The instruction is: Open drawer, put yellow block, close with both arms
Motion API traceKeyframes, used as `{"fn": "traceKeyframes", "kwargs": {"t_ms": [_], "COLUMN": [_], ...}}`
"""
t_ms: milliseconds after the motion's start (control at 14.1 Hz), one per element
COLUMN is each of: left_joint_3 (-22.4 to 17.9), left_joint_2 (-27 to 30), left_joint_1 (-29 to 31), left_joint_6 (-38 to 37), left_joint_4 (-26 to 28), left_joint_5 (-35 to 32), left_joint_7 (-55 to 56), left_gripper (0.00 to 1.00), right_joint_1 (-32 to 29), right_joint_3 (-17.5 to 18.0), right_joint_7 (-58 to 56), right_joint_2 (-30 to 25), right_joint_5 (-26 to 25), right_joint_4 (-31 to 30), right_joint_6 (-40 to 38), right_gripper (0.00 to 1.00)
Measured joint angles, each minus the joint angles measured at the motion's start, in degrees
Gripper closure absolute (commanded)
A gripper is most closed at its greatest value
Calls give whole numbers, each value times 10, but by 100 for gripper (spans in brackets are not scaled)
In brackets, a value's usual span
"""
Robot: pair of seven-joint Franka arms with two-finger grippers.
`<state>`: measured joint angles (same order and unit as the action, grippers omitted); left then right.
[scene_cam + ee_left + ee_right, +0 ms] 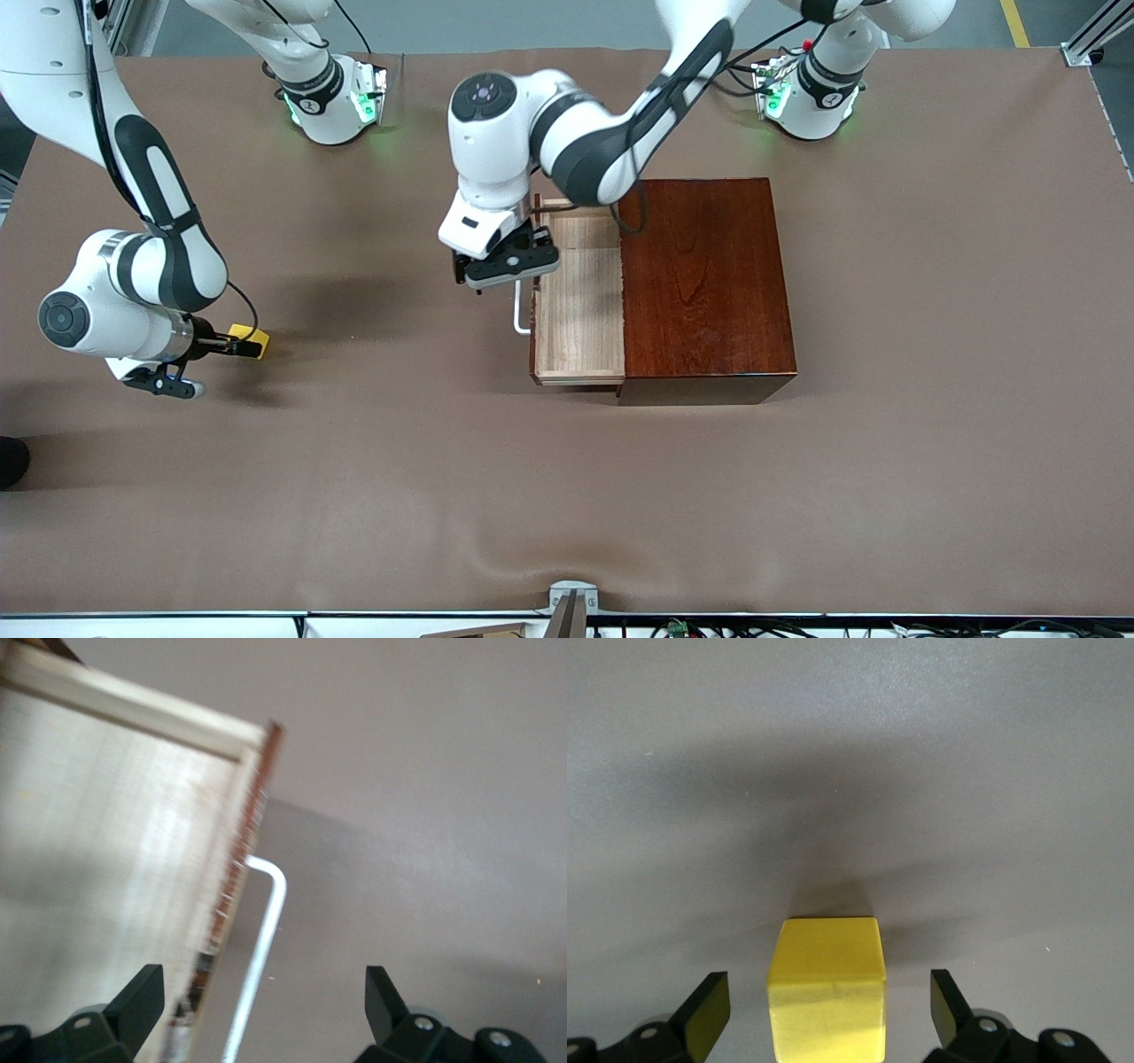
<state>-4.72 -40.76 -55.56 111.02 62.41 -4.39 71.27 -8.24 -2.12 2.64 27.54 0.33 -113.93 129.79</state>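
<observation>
The drawer (580,301) is pulled out of the mahogany box (704,283) toward the right arm's end of the table, and its pale tray (106,842) is empty. My left gripper (503,268) hovers over the drawer front, open, its fingers (140,997) straddling the front panel and the white handle (266,930) without touching them. The yellow block (251,336) rests on the table toward the right arm's end. My right gripper (237,347) is low around it and open. In the right wrist view the yellow block (827,988) sits between the fingers (946,999) with a gap on each side.
A brown cloth (567,487) covers the whole table. The left arm's forearm crosses above the box's edge farthest from the front camera. A metal bracket (571,602) sits at the table edge nearest the front camera. A dark object (11,461) shows at the right arm's end.
</observation>
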Motion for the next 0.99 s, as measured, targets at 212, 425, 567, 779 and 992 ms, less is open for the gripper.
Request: {"fn": "traceKeyframes", "kwargs": {"t_ms": [212,425,567,779,992], "left_joint_3": [-11,-14,-14,-13,-12], "left_joint_2": [70,135,162,188,217], "left_joint_1": [41,113,164,238,300], "left_joint_6": [-117,-200,-241,-274,-281], "left_joint_4": [-4,-3,-3,2,27], "left_joint_5": [-2,-4,-4,-4,-4], "left_joint_7": [-21,-113,-197,-318,-422], "left_gripper": [0,0,0,0,0], "right_joint_1": [0,0,0,1,1], "right_joint_3": [0,1,3,7,9], "right_joint_7": [18,20,20,22,22], "right_joint_2": [0,0,0,-3,-8], "right_joint_5": [0,0,0,6,21], "right_joint_4": [-5,-8,-7,0,22], "right_joint_6": [-4,-23,-38,-63,-98], "right_gripper": [78,100,100,100,100]}}
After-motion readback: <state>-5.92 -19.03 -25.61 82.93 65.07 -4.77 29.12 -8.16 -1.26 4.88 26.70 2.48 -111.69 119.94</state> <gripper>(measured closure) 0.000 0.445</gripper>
